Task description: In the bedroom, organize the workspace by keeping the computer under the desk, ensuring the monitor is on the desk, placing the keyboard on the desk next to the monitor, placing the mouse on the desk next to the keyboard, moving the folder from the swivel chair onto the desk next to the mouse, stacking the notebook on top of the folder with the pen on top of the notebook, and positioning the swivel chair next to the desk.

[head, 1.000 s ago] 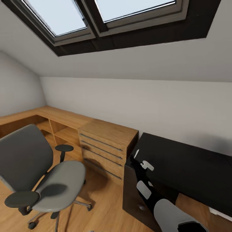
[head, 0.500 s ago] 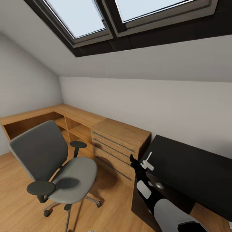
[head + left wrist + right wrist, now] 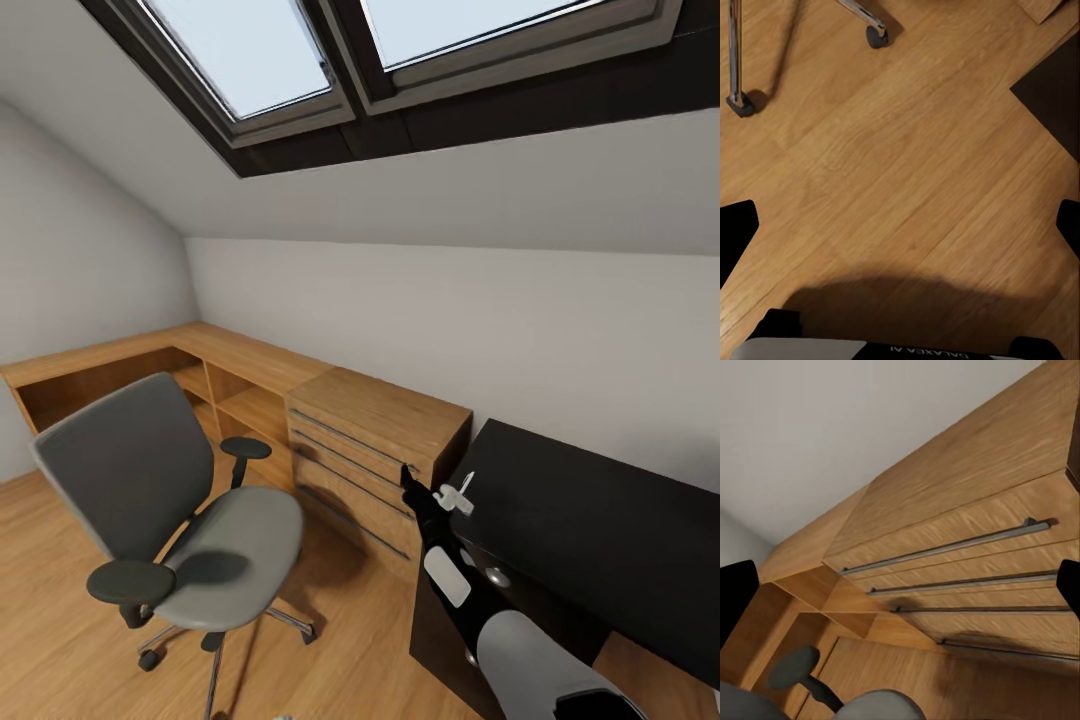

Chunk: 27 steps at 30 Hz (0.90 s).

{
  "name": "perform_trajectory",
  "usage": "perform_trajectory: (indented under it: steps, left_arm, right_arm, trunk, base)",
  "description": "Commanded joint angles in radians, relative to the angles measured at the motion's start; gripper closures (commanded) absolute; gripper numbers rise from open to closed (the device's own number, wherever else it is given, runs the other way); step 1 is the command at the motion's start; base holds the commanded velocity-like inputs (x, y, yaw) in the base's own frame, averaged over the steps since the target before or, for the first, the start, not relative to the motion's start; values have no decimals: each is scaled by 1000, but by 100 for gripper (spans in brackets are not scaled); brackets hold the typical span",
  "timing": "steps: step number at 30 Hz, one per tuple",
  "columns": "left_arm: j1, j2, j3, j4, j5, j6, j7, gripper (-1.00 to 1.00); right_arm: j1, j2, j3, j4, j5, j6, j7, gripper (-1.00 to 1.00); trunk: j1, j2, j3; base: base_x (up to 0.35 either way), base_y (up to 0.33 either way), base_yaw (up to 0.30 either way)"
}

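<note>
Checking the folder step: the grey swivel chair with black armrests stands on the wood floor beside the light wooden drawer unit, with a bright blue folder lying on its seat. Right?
Not quite. The head view shows the grey swivel chair on the wood floor beside the light wooden drawer unit, but its seat is bare: no blue folder lies on it.

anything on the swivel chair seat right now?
In the head view the swivel chair seat looks bare grey: only a dark shadow falls on it, no folder. The near armrest covers a small strip of the seat edge, so that bit cannot be checked.
</note>
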<state>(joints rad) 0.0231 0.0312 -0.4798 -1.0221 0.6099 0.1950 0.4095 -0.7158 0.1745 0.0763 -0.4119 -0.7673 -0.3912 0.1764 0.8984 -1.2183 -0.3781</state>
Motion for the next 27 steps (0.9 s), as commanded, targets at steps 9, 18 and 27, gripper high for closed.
perform_trajectory:
  steps: [9, 18, 27]
  left_arm:
    - [0, -1, -5, -3, 7, -7, 8, -100]
    - [0, -2, -5, -3, 1, -9, 8, -100]
    - [0, -2, -5, -3, -42, -10, 8, -100]
  right_arm:
    - [-4, 0, 4, -15, -6, -29, -3, -100]
    - [-52, 0, 17, 5, 87, 28, -146, -100]
    - [-108, 0, 60, 31, 455, 259, -567, -100]
  trunk:
    - [0, -1, -1]
    - [0, -1, -1]
    - [0, -1, -1]
  base:
    - [0, 0, 0]
    - [0, 0, 0]
    - [0, 0, 0]
